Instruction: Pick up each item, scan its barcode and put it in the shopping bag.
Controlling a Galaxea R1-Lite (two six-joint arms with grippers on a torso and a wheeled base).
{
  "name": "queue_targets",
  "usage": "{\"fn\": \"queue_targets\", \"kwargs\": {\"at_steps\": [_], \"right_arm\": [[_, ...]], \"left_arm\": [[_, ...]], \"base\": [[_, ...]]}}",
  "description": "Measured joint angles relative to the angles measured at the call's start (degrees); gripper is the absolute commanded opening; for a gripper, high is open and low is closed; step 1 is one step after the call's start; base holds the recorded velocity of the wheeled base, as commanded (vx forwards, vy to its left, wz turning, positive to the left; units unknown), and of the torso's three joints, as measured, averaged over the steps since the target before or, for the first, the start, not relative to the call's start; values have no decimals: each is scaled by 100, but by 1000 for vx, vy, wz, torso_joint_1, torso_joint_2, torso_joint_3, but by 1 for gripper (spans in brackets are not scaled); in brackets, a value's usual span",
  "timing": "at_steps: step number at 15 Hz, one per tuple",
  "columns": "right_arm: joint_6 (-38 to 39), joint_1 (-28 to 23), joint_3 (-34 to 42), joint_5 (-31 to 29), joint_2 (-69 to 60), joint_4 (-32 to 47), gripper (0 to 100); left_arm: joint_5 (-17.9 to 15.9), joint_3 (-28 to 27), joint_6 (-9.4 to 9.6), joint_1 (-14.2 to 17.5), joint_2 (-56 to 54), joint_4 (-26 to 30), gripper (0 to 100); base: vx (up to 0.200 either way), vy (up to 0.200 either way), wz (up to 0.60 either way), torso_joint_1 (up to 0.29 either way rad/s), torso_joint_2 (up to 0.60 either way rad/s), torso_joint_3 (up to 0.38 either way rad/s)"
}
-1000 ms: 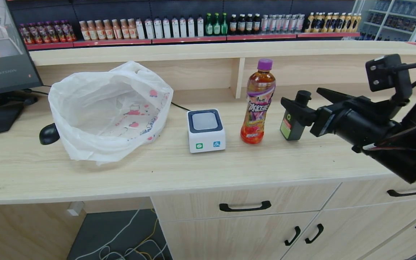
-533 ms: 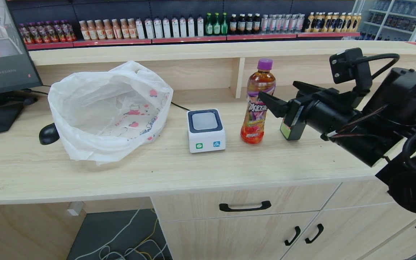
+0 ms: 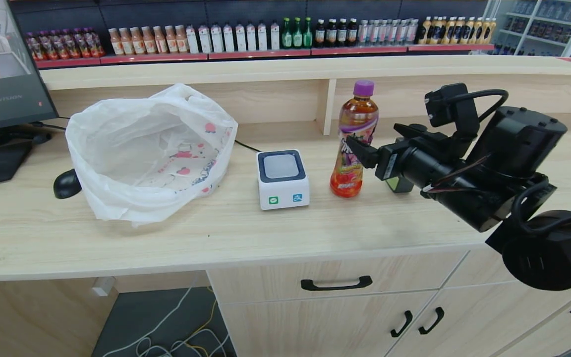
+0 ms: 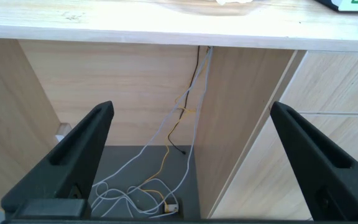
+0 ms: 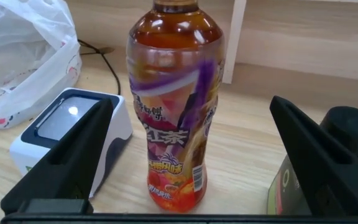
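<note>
While nothing lies yet in the white crinkled plastic shopping bag with red prints, which stands open-mouthed toward the left of the long pale wooden counter, the first pick looks to be under way. The right gripper hangs with its jaws spread wide, gripping nothing, level with the tall clear plastic bottle of amber drink with a purple cap. The bottle stands upright between the small white cube scanner with a dark-framed window and a small dark container with a green label. The next move calls for closing on the bottle's waist, then turning its barcode, low on the printed label, toward the scanner. The left gripper hangs released above the counter's edge.
</note>
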Motion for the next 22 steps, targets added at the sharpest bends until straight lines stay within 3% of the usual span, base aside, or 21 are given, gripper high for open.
{"fn": "queue_targets", "kwargs": {"at_steps": [8, 16, 22], "right_arm": [[15, 121, -485, -435, 512, -79, 100], [17, 276, -694, -1034, 1056, -684, 100], [33, 308, -931, -1117, 1334, -753, 100]], "left_arm": [[0, 0, 2, 0, 0, 0, 100], [0, 0, 0, 0, 0, 0, 100], [0, 0, 0, 0, 0, 0, 100]], "base": [[0, 0, 0, 0, 0, 0], [0, 0, 0, 0, 0, 0], [0, 0, 0, 0, 0, 0]]}}
